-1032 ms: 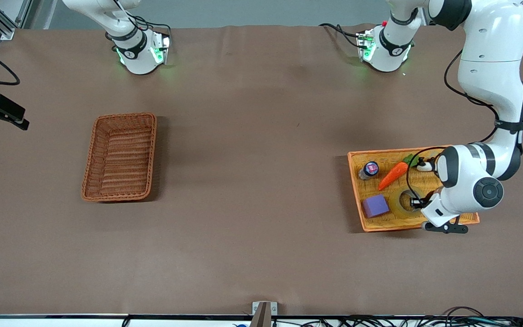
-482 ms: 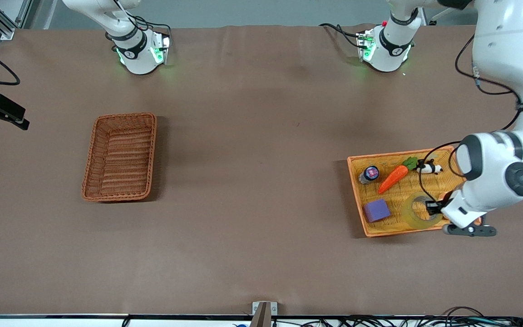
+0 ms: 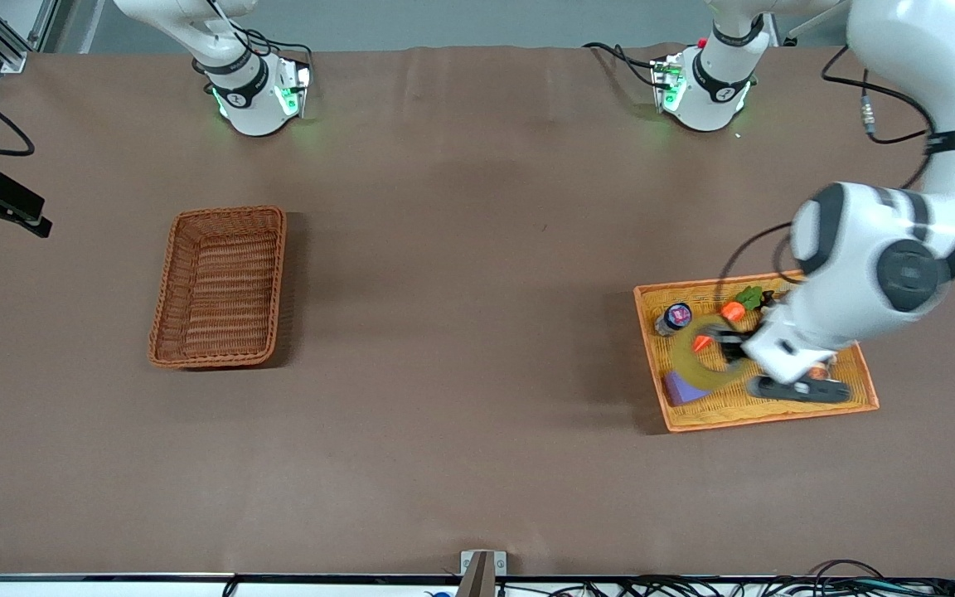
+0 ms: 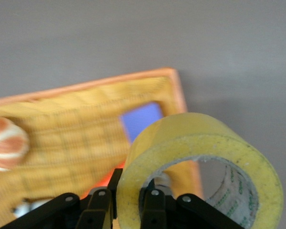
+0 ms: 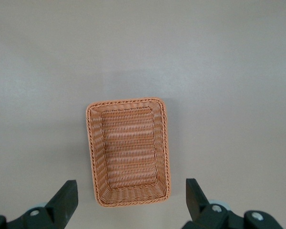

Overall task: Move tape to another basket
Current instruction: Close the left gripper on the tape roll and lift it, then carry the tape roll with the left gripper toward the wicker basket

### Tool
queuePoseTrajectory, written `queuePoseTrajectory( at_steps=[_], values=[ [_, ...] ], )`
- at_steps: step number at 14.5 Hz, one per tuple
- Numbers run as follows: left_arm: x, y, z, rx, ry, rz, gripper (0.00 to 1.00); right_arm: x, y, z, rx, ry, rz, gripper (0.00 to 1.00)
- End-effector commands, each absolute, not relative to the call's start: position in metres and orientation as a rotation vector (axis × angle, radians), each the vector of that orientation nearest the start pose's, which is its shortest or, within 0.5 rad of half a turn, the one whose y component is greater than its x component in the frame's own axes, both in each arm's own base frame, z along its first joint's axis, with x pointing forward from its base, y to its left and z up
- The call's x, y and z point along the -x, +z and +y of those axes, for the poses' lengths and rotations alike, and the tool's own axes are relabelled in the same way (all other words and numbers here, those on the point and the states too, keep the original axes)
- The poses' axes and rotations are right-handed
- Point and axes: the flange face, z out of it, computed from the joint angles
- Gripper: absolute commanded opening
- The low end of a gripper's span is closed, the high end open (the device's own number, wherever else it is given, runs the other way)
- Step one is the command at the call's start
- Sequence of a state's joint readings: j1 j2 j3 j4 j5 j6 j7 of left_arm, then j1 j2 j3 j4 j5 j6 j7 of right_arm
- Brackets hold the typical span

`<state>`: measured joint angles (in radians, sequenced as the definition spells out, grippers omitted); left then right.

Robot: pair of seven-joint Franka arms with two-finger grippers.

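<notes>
Left gripper (image 3: 728, 348) is up in the air over the orange-yellow woven tray (image 3: 776, 410), and it has the tape (image 3: 690, 362) pinched: one finger (image 4: 153, 210) sits inside the ring, the other finger (image 4: 99, 210) outside, the roll's wall clamped between them. The yellowish roll hangs clear of the tray floor, hovering above the purple block (image 3: 676, 387), which peeks out under its edge at the tray's front corner. In the left wrist view the tape (image 4: 200, 157) fills the foreground, grey core showing, with the blue-purple block (image 4: 142, 120) and the tray's orange rim (image 4: 86, 86) below it, plus a striped orange-and-white toy croissant (image 4: 7, 149) lying in the tray.

Moving up the tray, away from the front camera: the toy carrot (image 3: 730, 312) is partly covered by the roll and the gripper, its green top (image 3: 748, 296) showing, and a small round-lidded jar (image 3: 676, 316) stands beside it, near the tray's rim on the side toward the right arm's end.

Well apart, toward the right arm's end of the table, sits the reddish-brown wicker basket (image 3: 220, 286) on the brown cloth. Right gripper (image 5: 131, 202) waits high over that basket (image 5: 127, 151), fingers spread wide and holding nothing.
</notes>
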<state>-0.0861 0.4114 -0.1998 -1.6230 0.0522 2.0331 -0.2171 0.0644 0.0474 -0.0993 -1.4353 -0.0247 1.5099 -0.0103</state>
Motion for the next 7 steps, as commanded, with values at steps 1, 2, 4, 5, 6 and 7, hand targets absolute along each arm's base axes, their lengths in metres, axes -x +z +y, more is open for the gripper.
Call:
queuePoseTrajectory(
  at_steps=[1,2,4,5,6,7],
  values=[
    [-0.628,0.394,-0.247,3.169,0.012,0.053,0.02,-0.560,0.656,-0.024,3.151,-0.039,0.061,1.00],
    [-0.617,0.385,-0.284,3.181,0.037,0.071,0.02,-0.560,0.656,-0.024,3.151,-0.039,0.061,1.00],
    [-0.596,0.365,-0.333,3.181,0.090,0.090,0.02,-0.560,0.655,-0.024,3.151,-0.036,0.061,1.00],
    [-0.591,0.361,-0.361,3.191,0.091,0.126,0.02,-0.559,0.655,-0.024,3.151,-0.034,0.061,1.00],
    [-0.583,0.359,-0.389,3.202,0.089,0.171,0.03,-0.559,0.655,-0.024,3.151,-0.031,0.061,1.00],
    [-0.578,0.352,-0.409,3.208,0.099,0.183,0.04,-0.559,0.655,-0.024,3.151,-0.031,0.061,1.00]
  ],
)
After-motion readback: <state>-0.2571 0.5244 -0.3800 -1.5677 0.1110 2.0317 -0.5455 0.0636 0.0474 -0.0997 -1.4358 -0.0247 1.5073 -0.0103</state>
